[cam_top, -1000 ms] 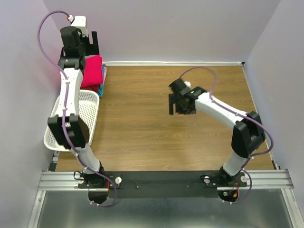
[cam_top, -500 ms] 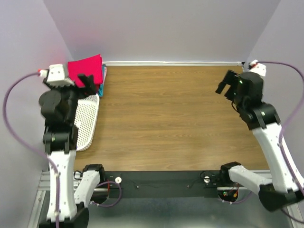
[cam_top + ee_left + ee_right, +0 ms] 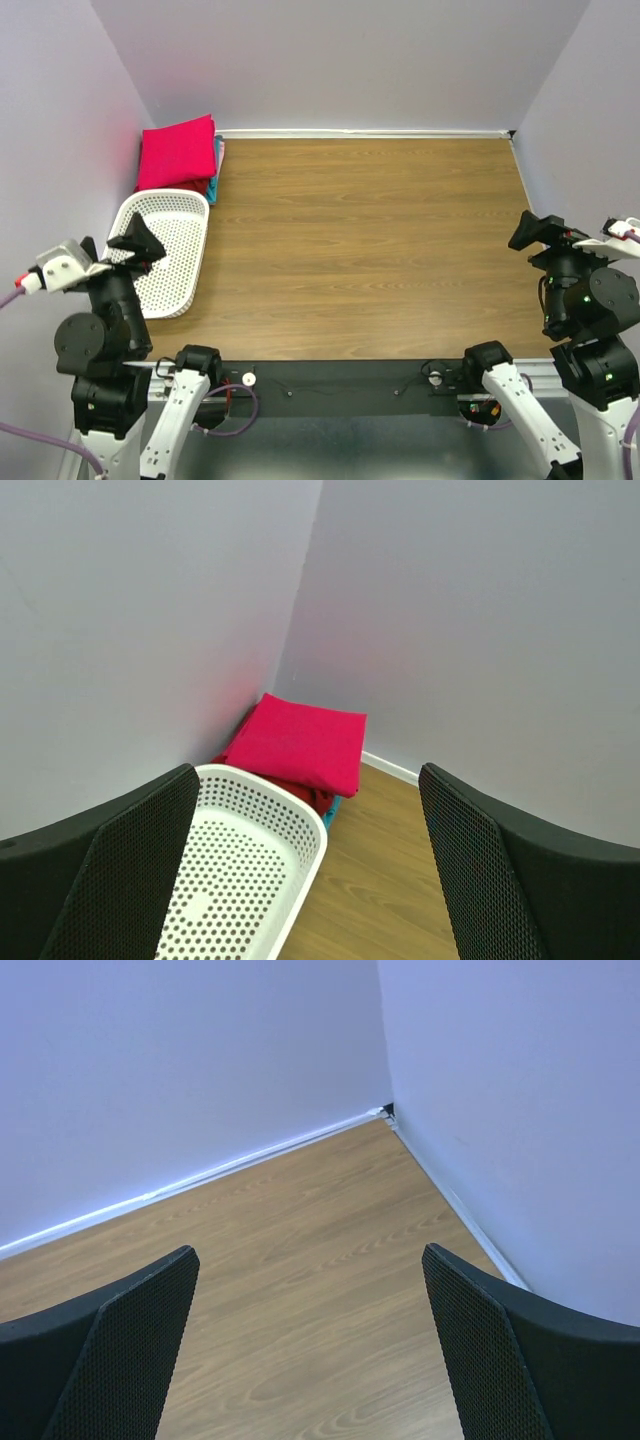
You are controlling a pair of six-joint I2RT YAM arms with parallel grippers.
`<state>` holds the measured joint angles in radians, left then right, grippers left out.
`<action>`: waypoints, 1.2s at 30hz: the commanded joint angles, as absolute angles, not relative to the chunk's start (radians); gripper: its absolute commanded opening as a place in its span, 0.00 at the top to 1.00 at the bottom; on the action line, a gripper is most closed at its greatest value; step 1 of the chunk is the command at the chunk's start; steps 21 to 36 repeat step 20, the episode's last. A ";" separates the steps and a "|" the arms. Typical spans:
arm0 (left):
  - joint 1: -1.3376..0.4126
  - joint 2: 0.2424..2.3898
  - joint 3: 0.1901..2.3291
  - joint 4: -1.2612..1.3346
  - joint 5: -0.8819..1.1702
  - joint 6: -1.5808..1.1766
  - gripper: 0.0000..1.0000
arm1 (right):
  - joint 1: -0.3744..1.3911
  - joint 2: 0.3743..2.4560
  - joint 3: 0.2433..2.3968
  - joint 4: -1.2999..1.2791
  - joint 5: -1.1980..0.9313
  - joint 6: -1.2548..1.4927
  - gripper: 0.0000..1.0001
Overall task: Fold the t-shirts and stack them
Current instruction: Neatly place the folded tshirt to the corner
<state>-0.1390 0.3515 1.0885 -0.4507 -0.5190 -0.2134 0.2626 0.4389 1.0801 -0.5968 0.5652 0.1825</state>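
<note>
Folded t-shirts lie stacked in the table's far left corner. The crimson-pink one (image 3: 178, 152) is on top, a darker red one (image 3: 192, 186) lies under it, and a teal edge (image 3: 214, 178) shows at the bottom. The left wrist view shows the same pink shirt (image 3: 300, 742), red shirt (image 3: 308, 796) and teal edge (image 3: 331, 811). My left gripper (image 3: 135, 245) (image 3: 308, 770) is open and empty, raised near the front left, far from the stack. My right gripper (image 3: 538, 232) (image 3: 308, 1252) is open and empty, raised at the front right above bare wood.
An empty white perforated basket (image 3: 193, 203) (image 3: 315, 832) stands against the left wall, just in front of the stack. Purple walls close in the left, back and right sides. The wooden table top (image 3: 360, 240) fills the middle.
Both arms have risen; the left has drawn back toward the near edge and the right has moved to the right side. The left gripper left the stack in the back corner; the right gripper left the middle of the table. The stack has not moved.
</note>
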 commanded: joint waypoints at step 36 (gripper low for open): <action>-0.150 0.227 0.841 -0.249 -0.598 -0.261 0.02 | 0.264 0.428 0.985 -0.522 0.545 0.126 0.00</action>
